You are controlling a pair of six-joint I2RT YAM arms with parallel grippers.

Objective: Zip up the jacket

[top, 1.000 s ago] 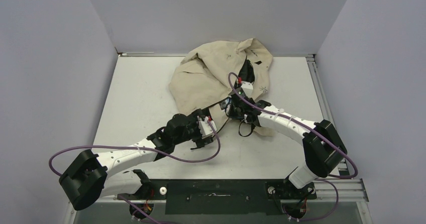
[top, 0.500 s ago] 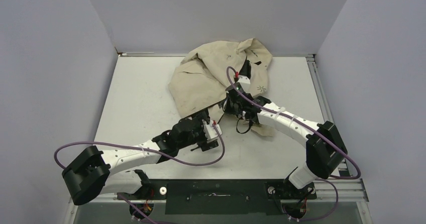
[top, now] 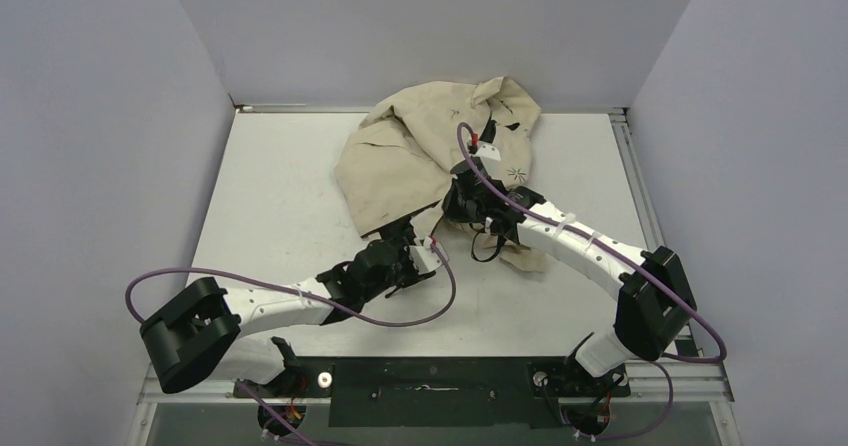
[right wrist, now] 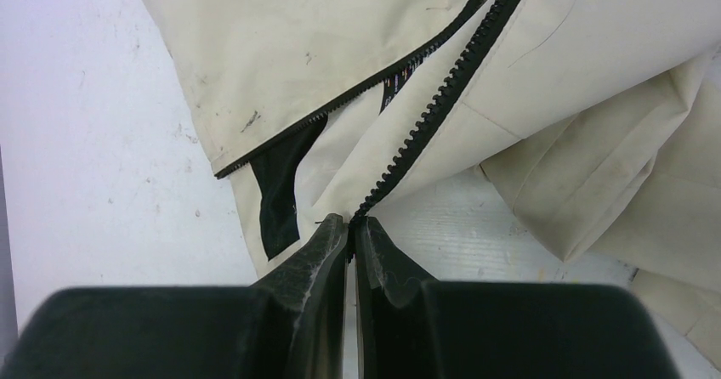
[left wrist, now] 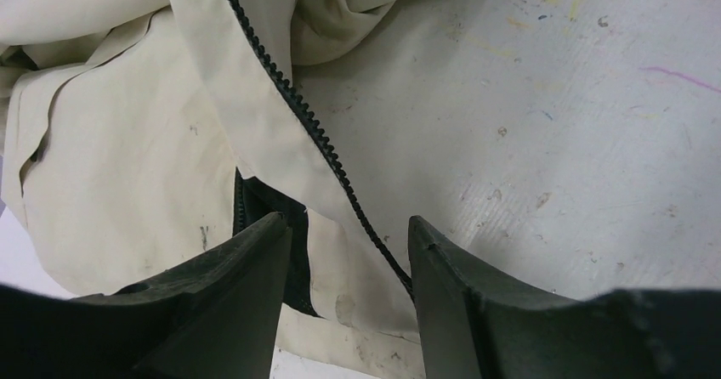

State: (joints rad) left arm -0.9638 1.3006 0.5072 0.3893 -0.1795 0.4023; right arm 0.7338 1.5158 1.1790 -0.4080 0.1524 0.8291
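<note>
1. Jacket (top: 440, 146): crumpled beige heap on far half of table (top: 280, 196), right of table centre, top edge up against table's back edge
2. Front unzipped at the hem nearest table's front, black lining (right wrist: 276, 188) showing in the split
3. Left gripper (left wrist: 347, 223): over table's middle, down at that hem; jaws at a medium gap, straddling toothed zipper row (left wrist: 298, 107) plus its beige flap; not clamped, contact with the fabric impossible to tell
4. Right gripper (right wrist: 350, 223): just right of table centre, low over the same hem; jaws nearly closed, pinching the jacket at the bottom end of a toothed zipper run
5. Grippers close together, not touching, both nearer table's front than most of the heap
</note>
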